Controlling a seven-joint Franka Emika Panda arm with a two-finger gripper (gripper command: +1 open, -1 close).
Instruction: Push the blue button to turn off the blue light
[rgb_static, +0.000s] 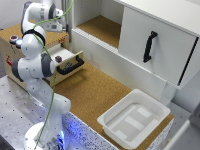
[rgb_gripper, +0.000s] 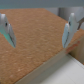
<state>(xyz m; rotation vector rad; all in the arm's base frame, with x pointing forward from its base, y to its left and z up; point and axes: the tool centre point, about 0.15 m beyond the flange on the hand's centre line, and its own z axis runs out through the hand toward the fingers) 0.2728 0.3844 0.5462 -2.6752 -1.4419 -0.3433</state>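
My gripper (rgb_gripper: 37, 31) hangs wide open and empty over the cork top (rgb_gripper: 30, 50), while the blue button (rgb_static: 14, 38), well off to one side, looks small, rigid, springy: I'd press its cap, not grasp.

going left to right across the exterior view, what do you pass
red button → robot arm → open drawer with a black handle → white plastic tray → black handle on the white cabinet door
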